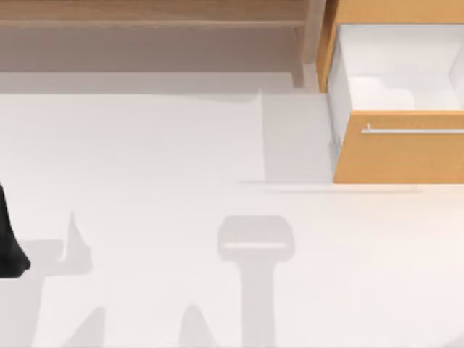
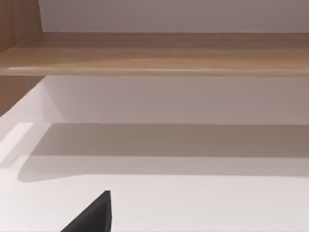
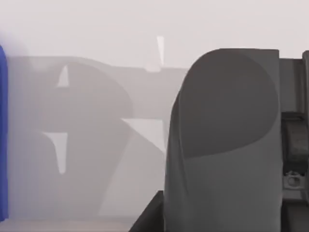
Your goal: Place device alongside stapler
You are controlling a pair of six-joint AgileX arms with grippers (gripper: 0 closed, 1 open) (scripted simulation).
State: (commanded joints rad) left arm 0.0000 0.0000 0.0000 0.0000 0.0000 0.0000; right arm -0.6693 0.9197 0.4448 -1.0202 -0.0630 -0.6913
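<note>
Orange drawer (image 1: 399, 152) stands open (white inside) at table's (image 1: 181, 217) right.

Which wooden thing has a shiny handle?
The orange drawer at the right, pulled open; the long shelf at the back has none.

Left arm (image 1: 10, 239) at table's left edge; dark pincer (image 3: 227, 145) close up

I can read no text, label, brand, number or sign on anything from my cameras.
</note>
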